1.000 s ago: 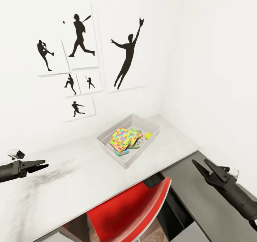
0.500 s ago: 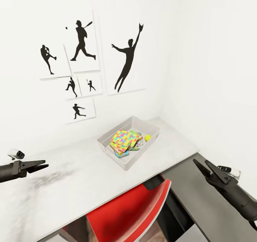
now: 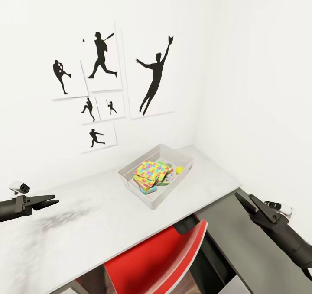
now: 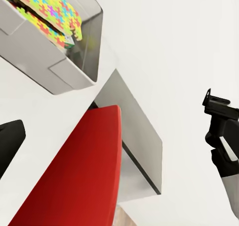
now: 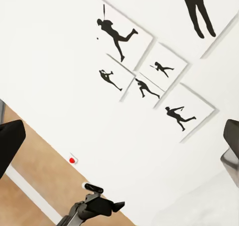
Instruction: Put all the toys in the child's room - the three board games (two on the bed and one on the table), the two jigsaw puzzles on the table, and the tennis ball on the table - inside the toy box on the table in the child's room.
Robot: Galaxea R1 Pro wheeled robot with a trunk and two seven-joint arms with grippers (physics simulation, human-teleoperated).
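The grey toy box (image 3: 130, 172) stands on the white table (image 3: 86, 224) near the corner of the room. Inside it lie a colourful jigsaw puzzle box (image 3: 150, 172) on top of other flat boxes, and the yellow tennis ball (image 3: 179, 169) beside them. My left gripper (image 3: 56, 199) hovers open over the table's left part, well away from the box. Off the table's right end, my right gripper (image 3: 243, 194) is open too. Neither holds anything. The left wrist view has the toy box (image 4: 74, 71) and the puzzle box (image 4: 47, 9).
A red chair (image 3: 160, 259) is pushed under the table's front edge, also seen as the chair (image 4: 79, 176). Baseball silhouette posters (image 3: 102, 56) hang on the wall behind. A lower grey surface (image 3: 242, 246) lies under my right arm.
The whole head view has shifted a little, so posters and box sit slightly lower and further right in the picture. Both grippers keep their pose and stay open.
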